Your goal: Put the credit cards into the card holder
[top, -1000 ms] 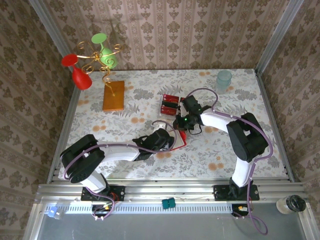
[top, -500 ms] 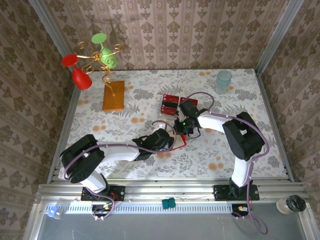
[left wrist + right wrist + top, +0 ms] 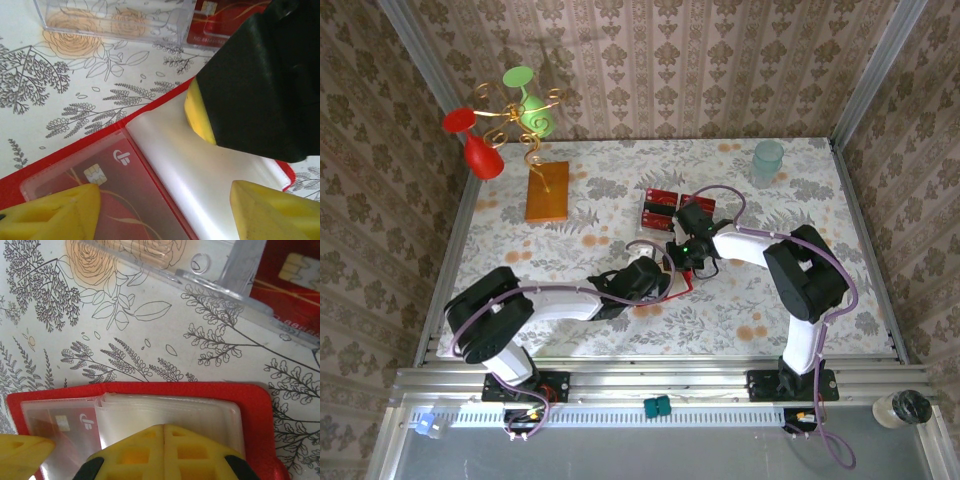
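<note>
- Near the middle of the counter [image 3: 750,300], the card holder [image 3: 252,407] is laid open. A bright red border is seen around pale, glossy clear pockets.
- A pocketed card [image 3: 60,425], red with a gold chip and a white logo, is held in the holder's left clear sleeve.
- The left gripper [image 3: 160,215] is held over the holder with its jaws spread wide. One yellow fingertip [image 3: 55,215] is over the pocketed card and the other is at the far side of the empty sleeve; nothing is pinched between them.
- The right gripper [image 3: 165,440] is set with its jaws closed together, their tip on the clear sleeve. No card can be made out between them.
- From the top view the holder is seen as a red sliver under the two wrists. Its sleeves and the chip are made out in the wrist views.
- Just beyond the holder a clear stand [image 3: 115,17] is placed, and the credit cards [image 3: 660,208] lie at it: red, with gold marks.
- Further off, seen from the top view, an orange-brown slab [image 3: 547,191] lies toward the far left of the counter. A pale cup [image 3: 767,160] is near the far right corner, and a gold wire rack [image 3: 520,110] with a red and a green glass is at the far left corner.
</note>
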`<state>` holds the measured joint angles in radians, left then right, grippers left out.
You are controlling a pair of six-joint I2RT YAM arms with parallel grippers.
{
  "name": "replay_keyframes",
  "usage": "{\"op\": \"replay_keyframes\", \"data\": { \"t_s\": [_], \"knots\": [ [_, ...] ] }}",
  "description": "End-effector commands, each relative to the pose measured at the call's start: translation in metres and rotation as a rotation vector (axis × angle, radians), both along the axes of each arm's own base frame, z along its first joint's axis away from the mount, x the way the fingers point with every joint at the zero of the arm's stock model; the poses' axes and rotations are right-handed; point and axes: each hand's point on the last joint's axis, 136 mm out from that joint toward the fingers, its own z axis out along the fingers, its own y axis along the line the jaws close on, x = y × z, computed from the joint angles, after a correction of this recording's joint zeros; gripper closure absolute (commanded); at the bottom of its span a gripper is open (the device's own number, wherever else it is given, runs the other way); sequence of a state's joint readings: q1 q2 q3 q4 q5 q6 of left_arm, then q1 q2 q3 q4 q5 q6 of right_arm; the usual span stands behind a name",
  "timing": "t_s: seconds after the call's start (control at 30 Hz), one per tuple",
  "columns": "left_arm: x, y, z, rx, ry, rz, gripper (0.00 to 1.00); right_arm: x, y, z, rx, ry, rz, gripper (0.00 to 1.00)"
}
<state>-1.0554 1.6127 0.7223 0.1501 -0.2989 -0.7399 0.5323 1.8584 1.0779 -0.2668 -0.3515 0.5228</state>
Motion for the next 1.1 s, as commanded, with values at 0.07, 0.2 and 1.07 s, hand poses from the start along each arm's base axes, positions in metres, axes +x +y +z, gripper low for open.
{"op": "replay_keyframes", "data": {
  "t_s": [0.07, 0.2, 1.07],
  "knots": [
    [-0.005, 0.003, -0.017, 0.058, 0.04, -0.009, 0.32, -0.015, -0.003, -0.01, -0.021, 0.055, -0.008, 1.0],
    [-0.008, 0.007, -0.023, 0.077, 0.053, -0.007, 0.38, -0.014, -0.001, -0.006, -0.005, 0.051, -0.013, 1.0],
    [-0.01, 0.012, -0.026, 0.078, 0.062, 0.0, 0.47, -0.015, -0.005, 0.007, 0.021, 0.036, -0.067, 0.48]
  ]
}}
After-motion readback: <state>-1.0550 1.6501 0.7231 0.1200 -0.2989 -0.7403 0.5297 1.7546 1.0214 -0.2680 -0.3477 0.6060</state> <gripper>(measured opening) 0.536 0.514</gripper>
